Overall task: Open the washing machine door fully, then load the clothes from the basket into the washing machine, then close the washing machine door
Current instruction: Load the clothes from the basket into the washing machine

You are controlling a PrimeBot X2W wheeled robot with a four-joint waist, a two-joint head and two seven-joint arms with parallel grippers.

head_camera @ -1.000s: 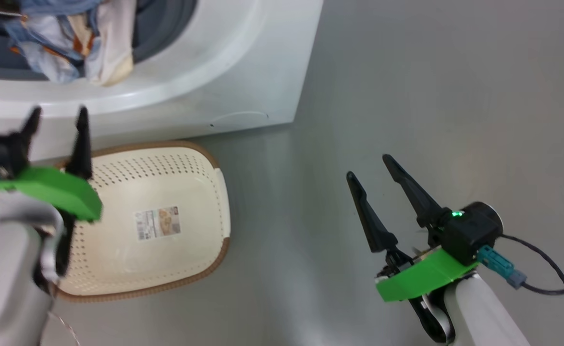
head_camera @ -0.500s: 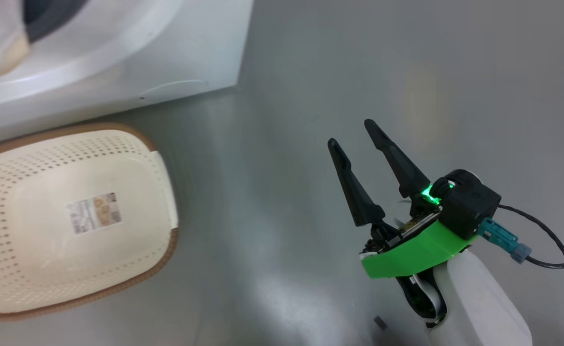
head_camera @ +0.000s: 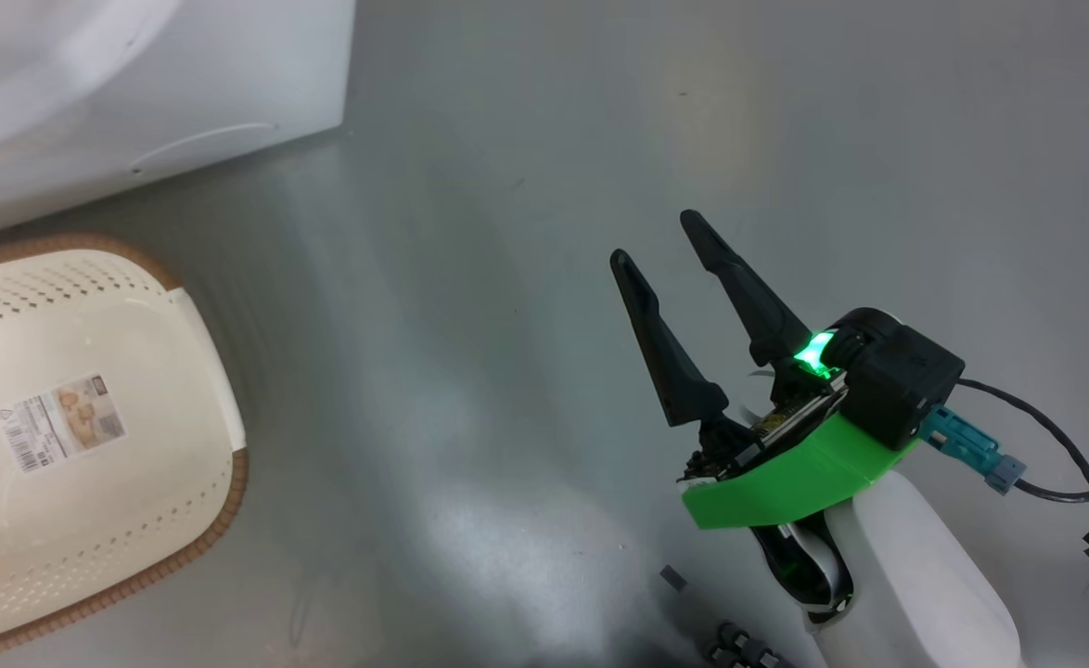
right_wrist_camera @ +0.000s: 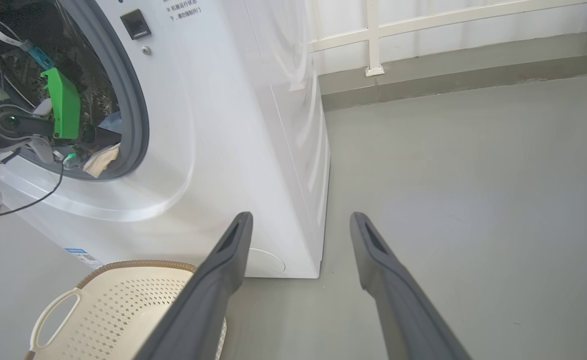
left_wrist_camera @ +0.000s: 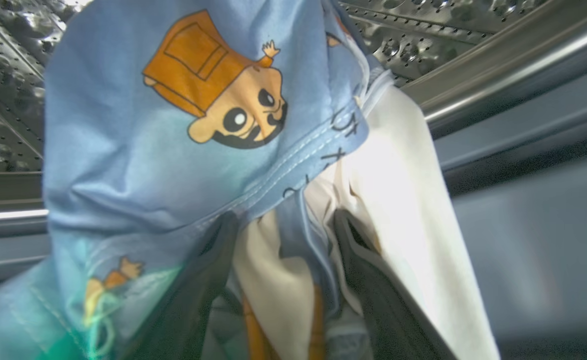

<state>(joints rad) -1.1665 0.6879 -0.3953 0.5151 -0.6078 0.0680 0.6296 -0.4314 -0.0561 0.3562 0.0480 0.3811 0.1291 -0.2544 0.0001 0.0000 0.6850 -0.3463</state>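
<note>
Left gripper (left_wrist_camera: 284, 217) spread at drum (left_wrist_camera: 3, 100), clothes (left_wrist_camera: 173, 150) in front of its fingers (left_wrist_camera: 193, 310); right gripper (head_camera: 656, 238) spread, empty, above floor (head_camera: 507, 278).

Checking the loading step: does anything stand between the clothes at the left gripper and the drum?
Nothing visible does. The clothes lie ahead of the left gripper, the steel drum directly behind them.

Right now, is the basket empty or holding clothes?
Empty where visible: the basket shows its bare perforated bottom and label sticker.
</note>
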